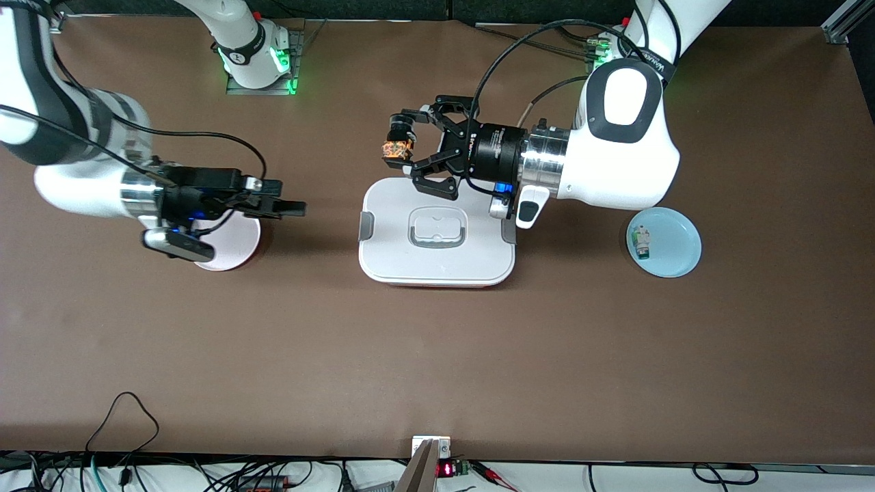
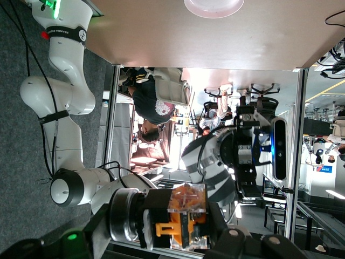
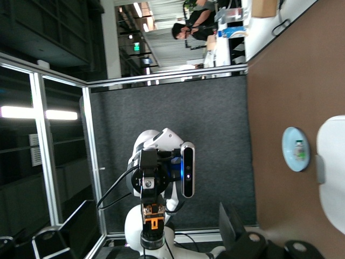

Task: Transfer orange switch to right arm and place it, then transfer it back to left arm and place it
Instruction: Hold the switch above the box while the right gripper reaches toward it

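The orange switch (image 1: 398, 146), a small black-and-orange part with a clear cap, is held up in the air in my left gripper (image 1: 409, 143), which is shut on it. They hang over the edge of the white box (image 1: 437, 263) toward the robots' bases. In the left wrist view the switch (image 2: 186, 213) fills the space between the jaws. My right gripper (image 1: 292, 207) is open and holds nothing. It hovers over the rim of a pink plate (image 1: 239, 246), pointing at the box. The right wrist view shows the switch (image 3: 152, 218) farther off in the left gripper.
The box (image 3: 333, 178) lies mid-table under the left gripper, with grey latches and a handle recess. A light blue plate (image 1: 677, 249) toward the left arm's end holds a small white-and-green component (image 1: 640, 243). Cables run along the table edge nearest the front camera.
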You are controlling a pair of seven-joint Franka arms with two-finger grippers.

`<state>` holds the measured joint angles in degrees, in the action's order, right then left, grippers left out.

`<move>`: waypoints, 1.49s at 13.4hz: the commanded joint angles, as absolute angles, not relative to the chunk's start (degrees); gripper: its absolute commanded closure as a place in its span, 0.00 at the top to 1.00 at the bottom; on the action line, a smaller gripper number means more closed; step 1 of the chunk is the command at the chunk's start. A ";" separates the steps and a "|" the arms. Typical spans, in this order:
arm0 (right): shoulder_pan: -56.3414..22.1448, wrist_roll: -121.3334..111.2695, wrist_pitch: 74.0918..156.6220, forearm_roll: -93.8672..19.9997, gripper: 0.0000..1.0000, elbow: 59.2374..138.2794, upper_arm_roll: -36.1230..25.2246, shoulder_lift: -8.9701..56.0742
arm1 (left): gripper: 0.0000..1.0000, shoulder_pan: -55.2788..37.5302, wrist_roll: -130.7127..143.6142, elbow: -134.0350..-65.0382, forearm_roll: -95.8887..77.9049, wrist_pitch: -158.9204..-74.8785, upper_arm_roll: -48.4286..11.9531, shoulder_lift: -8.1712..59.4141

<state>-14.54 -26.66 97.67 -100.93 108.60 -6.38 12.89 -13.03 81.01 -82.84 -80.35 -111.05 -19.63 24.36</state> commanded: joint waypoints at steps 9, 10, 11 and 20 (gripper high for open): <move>-19.33 -32.24 99.84 -110.83 1.00 112.06 -2.20 11.43 | 0.00 -13.18 82.71 -81.30 -80.77 -110.92 -19.51 24.96; -19.94 -32.78 99.93 -110.83 1.00 112.76 -2.11 11.08 | 0.00 -13.18 82.71 -81.30 -80.77 -110.92 -19.51 24.96; -20.21 -33.13 100.37 -110.83 1.00 113.81 -1.67 10.38 | 0.00 -13.10 82.71 -81.30 -80.77 -110.92 -19.51 24.96; -20.21 -33.75 108.98 -117.77 1.00 113.91 7.12 9.05 | 0.00 -13.27 82.79 -81.12 -80.77 -110.92 -19.51 24.96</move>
